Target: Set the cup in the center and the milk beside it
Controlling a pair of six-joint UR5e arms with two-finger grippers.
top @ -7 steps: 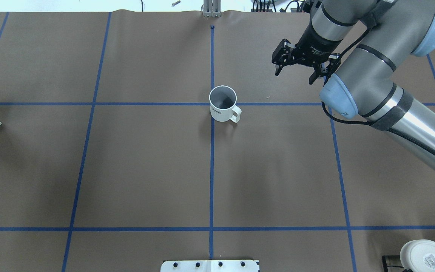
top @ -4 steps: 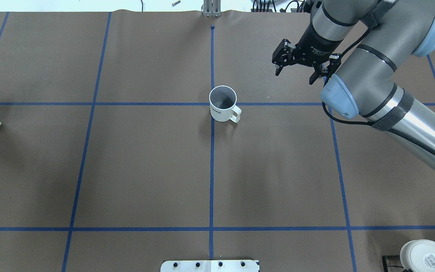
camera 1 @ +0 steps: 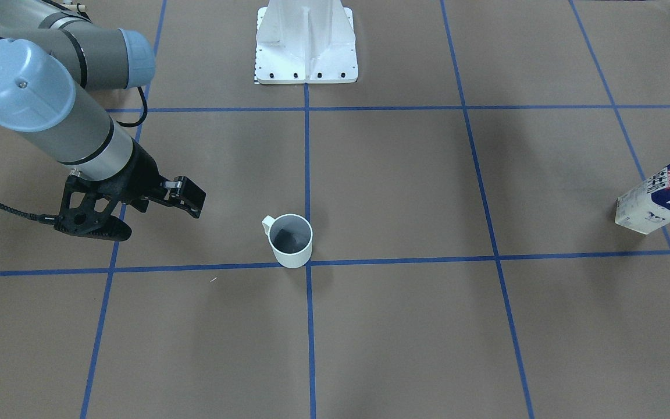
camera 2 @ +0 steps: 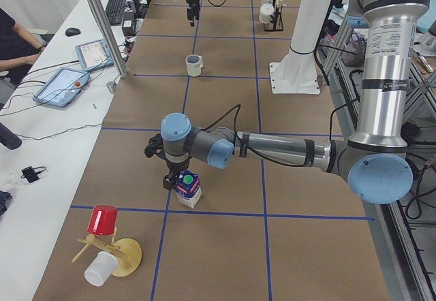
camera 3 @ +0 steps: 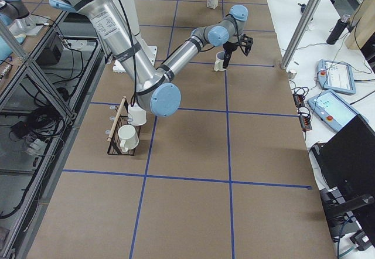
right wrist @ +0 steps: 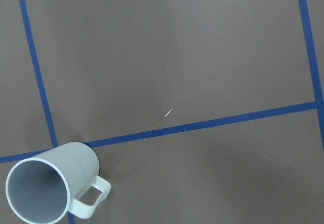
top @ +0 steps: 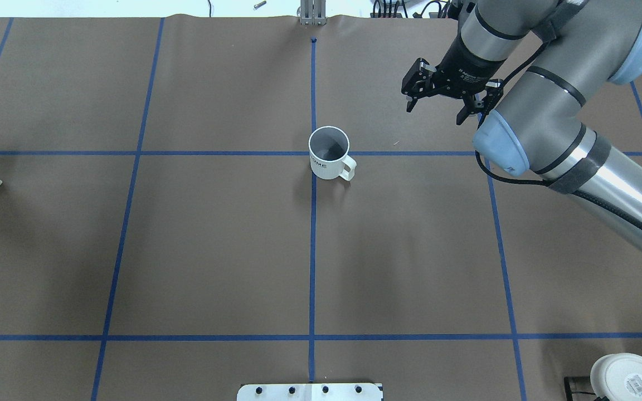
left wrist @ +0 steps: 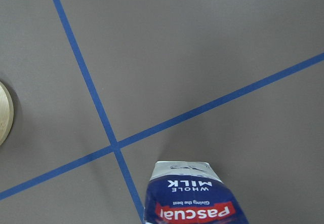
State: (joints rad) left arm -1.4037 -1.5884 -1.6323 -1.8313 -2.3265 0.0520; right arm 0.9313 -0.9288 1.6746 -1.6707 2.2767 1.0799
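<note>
Right at the worktop's (top: 215, 250) centre the cup (top: 329, 153) stands upright. Beyond it to the right, the right hand (top: 434, 113) hangs wide and empty; at the milk (camera 2: 189, 191), far left, I cannot tell whether the left hand (camera 2: 176, 176) grips.

A tall blue-and-white milk carton (left wrist: 195, 198) reads "Pascual", "Giving the best" and "WHOLE MILK". Black lettering on the white mug (top: 329, 160) is unreadable.

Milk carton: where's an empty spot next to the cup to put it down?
The brown paper beside the cup, on its handle-free side toward the milk, is bare. So is the square between the cup and the white base plate. The other side is busier: the handle sticks out and the open right gripper hovers beyond it.
</note>
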